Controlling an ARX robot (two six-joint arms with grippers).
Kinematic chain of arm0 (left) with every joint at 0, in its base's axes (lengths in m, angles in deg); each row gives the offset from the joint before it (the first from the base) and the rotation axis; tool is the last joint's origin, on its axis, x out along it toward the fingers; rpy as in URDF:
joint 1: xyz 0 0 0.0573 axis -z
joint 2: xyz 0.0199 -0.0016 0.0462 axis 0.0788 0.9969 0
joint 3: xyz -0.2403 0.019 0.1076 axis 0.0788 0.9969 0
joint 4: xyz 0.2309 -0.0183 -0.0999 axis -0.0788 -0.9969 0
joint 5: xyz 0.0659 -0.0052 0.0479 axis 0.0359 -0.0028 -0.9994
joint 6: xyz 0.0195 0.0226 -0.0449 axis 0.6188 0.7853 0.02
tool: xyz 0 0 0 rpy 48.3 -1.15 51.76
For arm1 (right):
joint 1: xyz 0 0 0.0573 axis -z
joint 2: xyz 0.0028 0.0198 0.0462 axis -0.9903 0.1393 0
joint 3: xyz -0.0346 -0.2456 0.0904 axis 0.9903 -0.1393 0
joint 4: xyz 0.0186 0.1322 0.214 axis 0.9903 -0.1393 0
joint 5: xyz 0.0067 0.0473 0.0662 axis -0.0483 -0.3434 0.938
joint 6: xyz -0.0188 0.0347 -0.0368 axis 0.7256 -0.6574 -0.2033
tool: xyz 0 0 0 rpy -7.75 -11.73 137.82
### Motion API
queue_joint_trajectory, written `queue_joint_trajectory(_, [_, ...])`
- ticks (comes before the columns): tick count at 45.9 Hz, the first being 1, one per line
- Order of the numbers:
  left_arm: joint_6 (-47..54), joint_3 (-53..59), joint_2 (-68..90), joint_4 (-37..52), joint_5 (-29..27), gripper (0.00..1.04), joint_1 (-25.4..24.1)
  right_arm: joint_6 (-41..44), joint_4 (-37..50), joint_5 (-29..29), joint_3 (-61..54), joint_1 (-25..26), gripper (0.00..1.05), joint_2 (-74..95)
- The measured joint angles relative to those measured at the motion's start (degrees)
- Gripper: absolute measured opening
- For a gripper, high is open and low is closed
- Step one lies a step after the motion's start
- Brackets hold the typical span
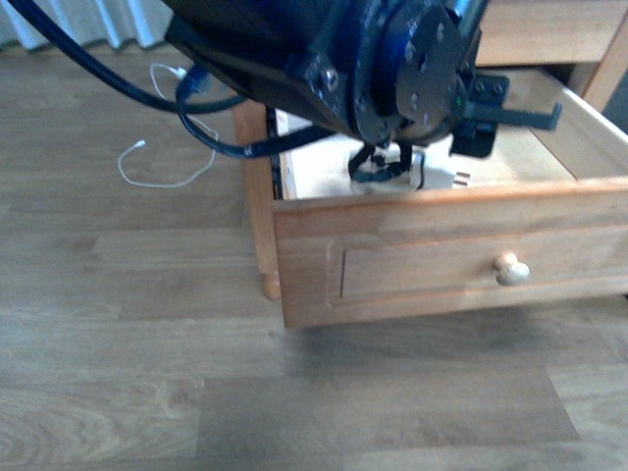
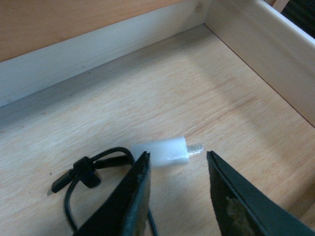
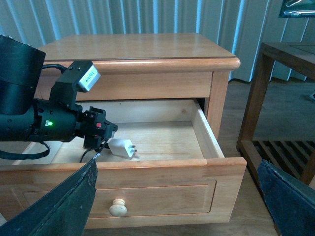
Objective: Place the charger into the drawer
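1. The left gripper (image 2: 178, 156) is released. Its two black fingers (image 2: 132, 196) stand apart on either side of the small white rectangular charger (image 2: 165, 150) and clasp nothing. One fingertip overlaps the block's edge, but I cannot tell whether it touches.
2. The right gripper (image 3: 177, 167) is also spread wide and empty. Its dark fingers (image 3: 64, 206) hang in front of the drawer's panel.
3. The honey-coloured wooden drawer (image 1: 412, 265) with a round pale knob (image 1: 510, 268) stands pulled out across the right half of the front view. The charger lies on the drawer's pale unfinished bottom. Its metal prongs (image 2: 197, 147) stick out from one end, and its bundled black cord (image 2: 83, 172), tied in a loop, lies just beside the block.
4. In the front view the dark left arm (image 1: 392, 69) fills the upper centre and hides much of the drawer's inside, so only part of the charger shows beneath it. A thin white cable (image 1: 157, 157) lies on the grey-brown plank floor (image 1: 147, 343) at upper left.
5. Only the right wrist view shows the whole wooden nightstand (image 3: 138, 46), with the charger near the drawer's front wall and a dark wooden side table (image 3: 280, 64) beside the nightstand.
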Motion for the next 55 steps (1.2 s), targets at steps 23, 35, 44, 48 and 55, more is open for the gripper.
queue_joint_trajectory(23, [4.22, 19.56, -28.61, 6.51, -12.52, 0.98, -3.39, 0.0, 0.0, 0.0, 0.0, 0.0, 0.96, 0.0])
queue_joint_trajectory(35, [6.88, 36.28, -54.36, 8.02, -24.13, 0.99, -8.59, 0.0, 0.0, -0.02, 0.0, 0.0, 0.96, 0.02])
queue_joint_trajectory(44, [5.81, 54.07, -80.61, 0.61, -34.99, 0.99, -11.28, 0.0, 0.0, -0.02, 0.0, 0.0, 0.96, 0.0])
queue_joint_trajectory(48, [3.06, 60.54, -91.54, -5.73, -39.87, 0.99, -10.03, 0.0, 0.0, 0.0, 0.0, 0.02, 0.96, 0.0])
queue_joint_trajectory(55, [-2.36, 68.11, -104.43, -13.22, -45.7, 0.99, -9.35, 0.0, 0.0, 0.0, 0.0, 0.02, 0.96, 0.0])
